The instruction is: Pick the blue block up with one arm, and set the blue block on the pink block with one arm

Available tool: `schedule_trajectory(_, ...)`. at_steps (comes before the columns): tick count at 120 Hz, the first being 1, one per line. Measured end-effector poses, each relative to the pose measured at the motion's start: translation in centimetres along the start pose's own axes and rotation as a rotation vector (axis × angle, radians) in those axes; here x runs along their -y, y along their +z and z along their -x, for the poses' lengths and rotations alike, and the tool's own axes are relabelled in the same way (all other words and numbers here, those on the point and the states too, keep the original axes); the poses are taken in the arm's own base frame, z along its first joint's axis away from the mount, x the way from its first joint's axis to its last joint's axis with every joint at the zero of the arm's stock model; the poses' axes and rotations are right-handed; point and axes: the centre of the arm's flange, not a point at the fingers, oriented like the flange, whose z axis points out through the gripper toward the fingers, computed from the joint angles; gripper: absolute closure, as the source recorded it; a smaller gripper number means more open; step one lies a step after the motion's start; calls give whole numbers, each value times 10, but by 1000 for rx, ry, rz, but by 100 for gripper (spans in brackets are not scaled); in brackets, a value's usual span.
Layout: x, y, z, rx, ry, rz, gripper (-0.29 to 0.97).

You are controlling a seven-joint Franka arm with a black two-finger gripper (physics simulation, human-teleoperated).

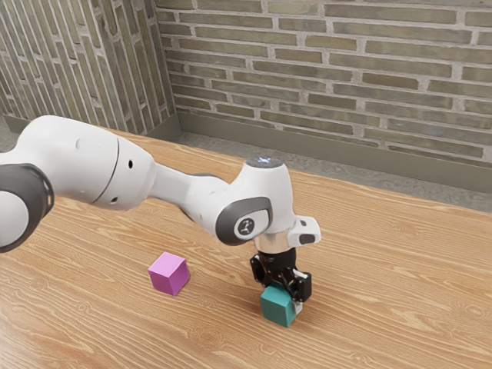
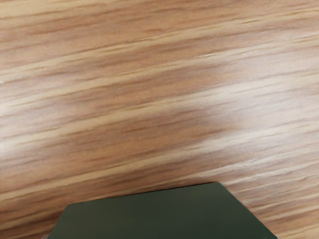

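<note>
Grasping looks like the step in hand. The claw (image 1: 287, 300) is low over the table (image 1: 384, 254), right down at the blue block (image 1: 274, 307), which renders closer to teal. The block appears to sit on the wood directly under the claw, and in the wrist view it shows as a dark slab (image 2: 164, 214) just beneath the hand. Whether the claw is clamped on the block or stands apart around it, I cannot tell from these angles.

To do this well, the claw should sit square to two opposite flat faces, not across a corner, and low enough to catch the block near its middle height. The block looks turned somewhat against the table edge, so the wrist angle matters. A straight, slow lift should follow only once the hold is firm.

The pink block (image 1: 169, 274) lies off to the claw's side, toward the exterior view's left, apart from it with bare wood between. The lift must rise above the pink block's top.
</note>
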Motion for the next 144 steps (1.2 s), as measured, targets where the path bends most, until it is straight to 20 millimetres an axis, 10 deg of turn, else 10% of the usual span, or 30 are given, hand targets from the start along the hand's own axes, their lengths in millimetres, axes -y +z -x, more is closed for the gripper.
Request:
schedule_trajectory(33, 0, -34, 8, -27, 17, -37, 29)
schedule_trajectory(84, 100, -101, 50, 53, 20, -6, 29)
schedule_trajectory(144, 189, -117, 79, 128, 85, -16, 28)
